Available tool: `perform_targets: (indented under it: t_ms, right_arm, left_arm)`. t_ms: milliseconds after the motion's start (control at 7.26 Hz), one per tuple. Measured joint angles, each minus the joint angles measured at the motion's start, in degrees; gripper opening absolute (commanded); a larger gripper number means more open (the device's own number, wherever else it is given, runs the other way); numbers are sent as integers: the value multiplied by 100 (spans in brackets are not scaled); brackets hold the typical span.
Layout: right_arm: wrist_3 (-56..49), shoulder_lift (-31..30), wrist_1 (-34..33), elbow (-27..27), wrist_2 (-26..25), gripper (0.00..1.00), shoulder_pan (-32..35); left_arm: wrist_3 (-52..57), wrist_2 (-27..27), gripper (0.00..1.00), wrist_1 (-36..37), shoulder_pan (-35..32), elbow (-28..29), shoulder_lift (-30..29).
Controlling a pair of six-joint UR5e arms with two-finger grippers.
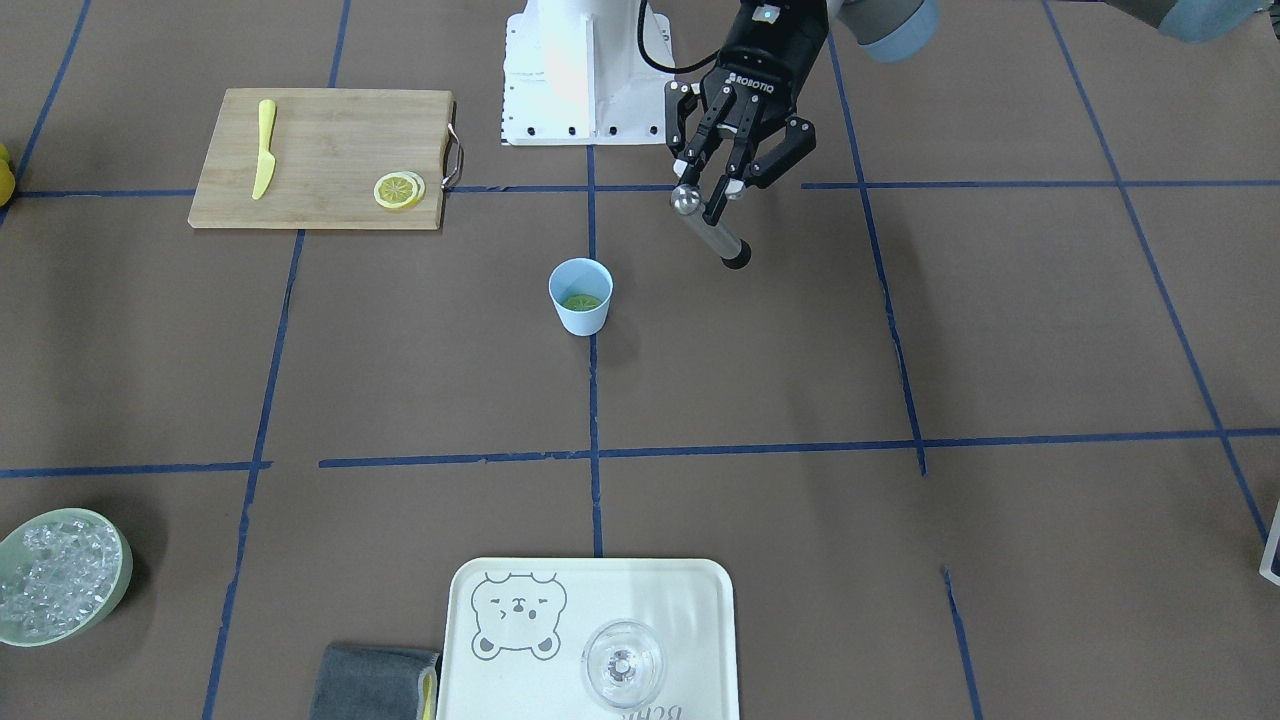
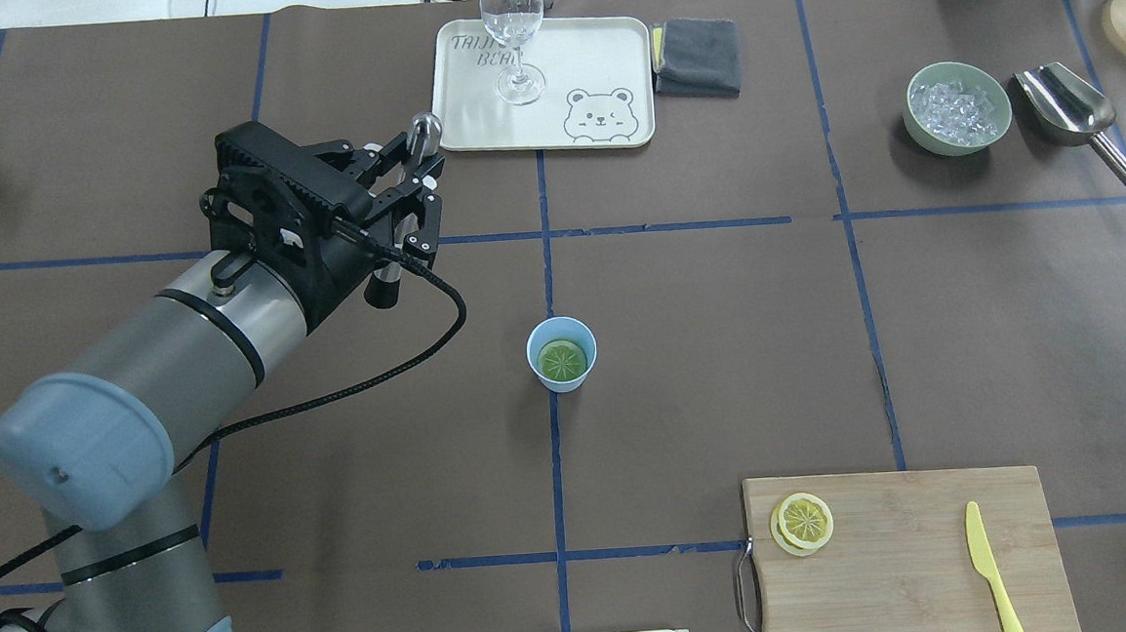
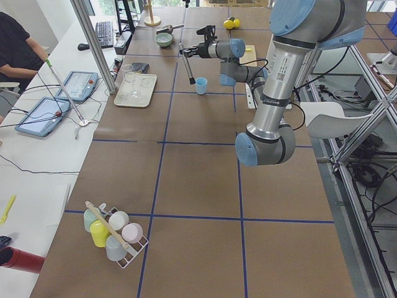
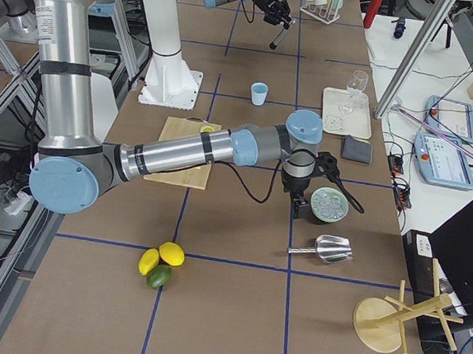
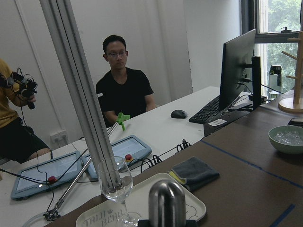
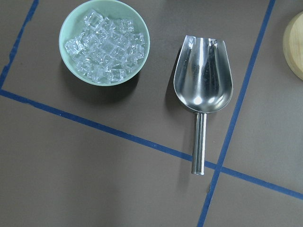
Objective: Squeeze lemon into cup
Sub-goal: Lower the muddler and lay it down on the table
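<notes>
The pale-blue cup [image 2: 563, 382] [image 1: 581, 320] stands at the table's centre. A lemon slice [image 2: 563, 359] [image 1: 581, 301] lies flat inside it. Two more lemon slices [image 2: 802, 522] [image 1: 398, 190] rest overlapped on the wooden cutting board [image 2: 911, 568]. My left gripper [image 2: 408, 184] [image 1: 715, 195] hangs above the table, to the cup's left and farther from the robot in the overhead view, shut on a steel muddler [image 1: 712, 228] [image 5: 166, 203] held tilted. My right gripper [image 4: 301, 201] shows only in the exterior right view, over the ice bowl; it is open.
A yellow plastic knife [image 2: 991, 573] lies on the board. The white tray [image 2: 596, 60] with a clear glass [image 2: 513, 26] and a grey cloth [image 2: 697, 57] sit at the far edge. The green bowl of ice [image 6: 104, 42] and metal scoop [image 6: 203, 80] lie at far right.
</notes>
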Motion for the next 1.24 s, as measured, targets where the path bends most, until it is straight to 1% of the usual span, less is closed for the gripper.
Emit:
perform_targets:
  t_ms: [138, 276, 413, 551, 827, 965, 1102, 1240]
  right_arm:
    - [0, -2, 0, 1, 0, 100, -8]
    - [0, -3, -2, 1, 0, 100, -16]
    - [0, -3, -6, 1, 0, 100, -24]
    - [2, -3, -6, 1, 0, 100, -30]
    - [2, 5, 7, 11, -2, 100, -40]
    - [1, 13, 13, 30, -21, 100, -50]
    - [0, 28, 16, 50, -47, 100, -60]
    - [0, 45, 19, 67, -61, 100, -70]
  left_arm:
    - [-140, -568, 0, 321, -247, -3, 3]
    - [-215, -1259, 0, 660, -567, 6, 6]
    - [-284, -1789, 0, 1049, -801, 13, 26]
    - [-482, -2036, 0, 1499, -903, 16, 58]
    - [-1179, -2348, 0, 2377, -952, 10, 59]
    - [-1533, -2672, 0, 2728, -974, 22, 50]
    - [-1798, -2905, 0, 2937, -1000, 44, 62]
    - [-1937, -3007, 0, 3092, -1038, 81, 77]
